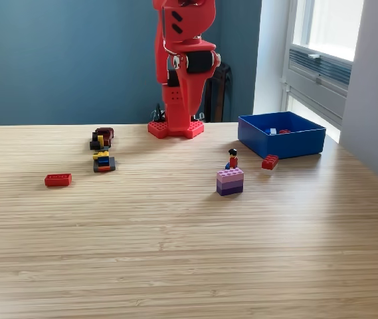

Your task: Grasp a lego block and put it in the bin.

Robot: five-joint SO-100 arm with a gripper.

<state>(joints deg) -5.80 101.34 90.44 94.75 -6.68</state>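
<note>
The red arm (183,63) stands folded upright; whether its fingers are open cannot be told. The bin (282,135) sits on the desk (175,252), a red lego block (270,161) just beside it.

Bin (282,136): bright blue, rectangular, open-topped, low walls, upright on the table at the exterior view's right; small white and red pieces lie inside.

Lego blocks: red brick (270,161) touching or just beside the bin's front corner; pink-and-purple stack (230,181) nearer the camera; flat red brick (58,179) lying alone at the view's left; two small mixed-colour clusters (102,149) left of centre.
</note>
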